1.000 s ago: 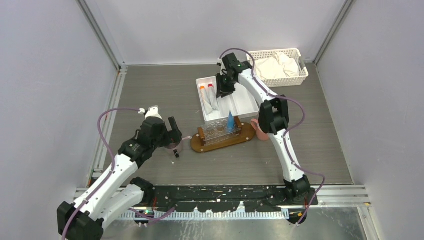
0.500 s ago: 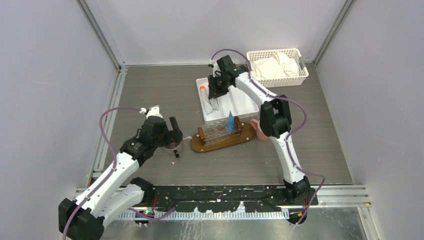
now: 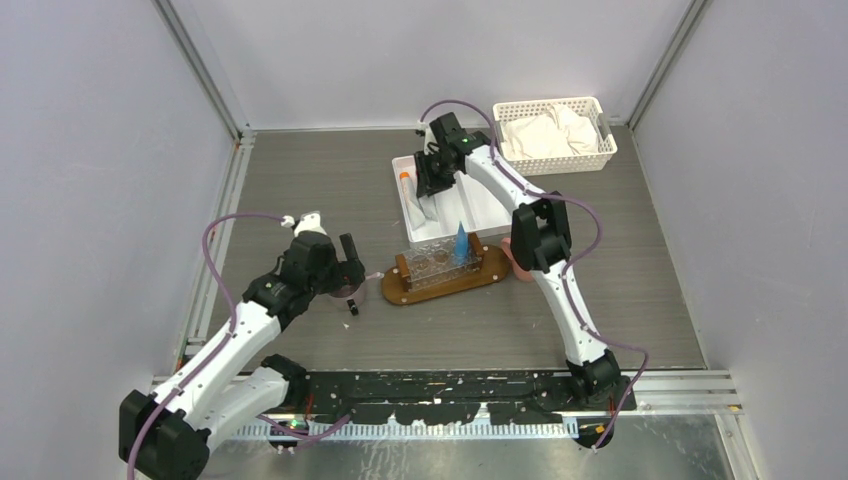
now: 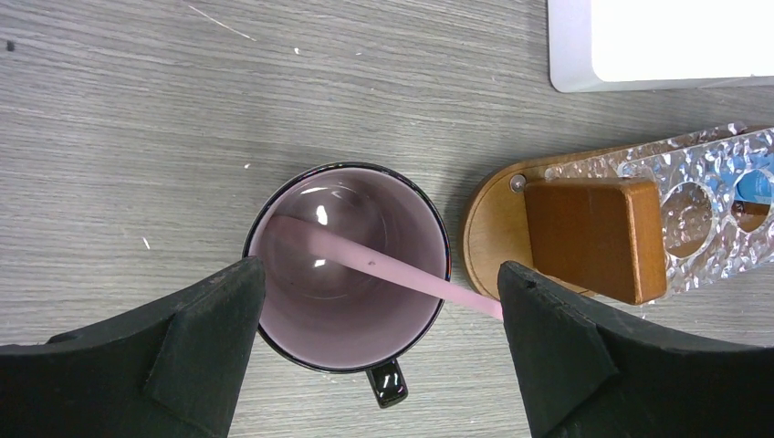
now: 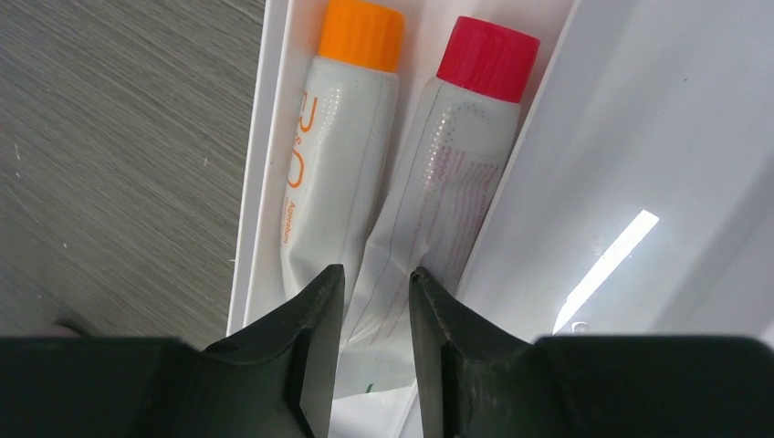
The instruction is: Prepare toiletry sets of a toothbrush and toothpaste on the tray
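Observation:
Two white toothpaste tubes lie side by side in the left compartment of the white divided tray [image 5: 639, 137], one with an orange cap [image 5: 339, 164], one with a red cap [image 5: 456, 192]. My right gripper [image 5: 374, 297] hangs over them, open by a narrow gap, with the red-capped tube's crimped tail between its fingers. The brown oval tray [image 3: 487, 272] carries a clear holder with a blue toothpaste tube [image 3: 460, 243] standing in it. A pink toothbrush [image 4: 383, 267] leans in a pink mug [image 4: 338, 333] with a black rim. My left gripper [image 4: 379, 301] is wide open astride the mug.
A white lattice basket [image 3: 590, 157] with cloth stands at the back right. Something pink [image 3: 513, 256] lies by the oval tray's right end. A wooden block [image 4: 593, 233] holds the clear holder [image 4: 707, 192] on the tray's left end, close to the mug.
My right gripper has moved left across the white tray to its left compartment, and its jaws have widened slightly. The left arm has stayed over the mug.

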Robot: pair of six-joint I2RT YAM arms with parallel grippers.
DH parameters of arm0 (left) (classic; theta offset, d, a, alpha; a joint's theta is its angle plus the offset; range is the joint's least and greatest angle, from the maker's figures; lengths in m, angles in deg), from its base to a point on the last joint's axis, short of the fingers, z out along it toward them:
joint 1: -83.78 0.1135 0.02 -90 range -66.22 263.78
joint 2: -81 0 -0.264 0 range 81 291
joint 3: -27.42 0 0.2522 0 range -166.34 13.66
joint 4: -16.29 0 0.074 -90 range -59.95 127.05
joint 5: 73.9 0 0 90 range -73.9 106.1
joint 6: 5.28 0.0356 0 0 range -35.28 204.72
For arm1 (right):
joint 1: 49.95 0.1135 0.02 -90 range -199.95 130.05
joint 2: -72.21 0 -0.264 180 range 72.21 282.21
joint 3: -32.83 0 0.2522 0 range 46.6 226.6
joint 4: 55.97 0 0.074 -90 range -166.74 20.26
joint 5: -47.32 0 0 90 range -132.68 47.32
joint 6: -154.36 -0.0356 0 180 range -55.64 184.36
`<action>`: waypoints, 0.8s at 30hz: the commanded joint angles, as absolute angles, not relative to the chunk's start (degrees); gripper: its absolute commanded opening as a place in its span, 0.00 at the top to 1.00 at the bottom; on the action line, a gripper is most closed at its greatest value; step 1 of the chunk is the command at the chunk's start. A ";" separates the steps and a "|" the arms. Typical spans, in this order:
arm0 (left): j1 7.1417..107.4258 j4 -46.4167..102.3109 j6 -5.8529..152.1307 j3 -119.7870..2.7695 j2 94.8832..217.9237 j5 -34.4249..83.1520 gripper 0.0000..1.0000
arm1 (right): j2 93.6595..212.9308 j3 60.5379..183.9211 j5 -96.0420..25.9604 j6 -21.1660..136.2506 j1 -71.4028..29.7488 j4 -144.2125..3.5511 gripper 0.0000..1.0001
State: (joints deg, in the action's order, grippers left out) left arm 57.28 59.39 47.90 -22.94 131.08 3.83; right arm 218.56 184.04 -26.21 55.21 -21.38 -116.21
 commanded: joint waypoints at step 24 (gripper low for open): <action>57.50 55.37 48.24 -23.70 131.45 3.89 0.01 | 222.71 182.39 -61.57 62.21 -17.09 -120.06 0.46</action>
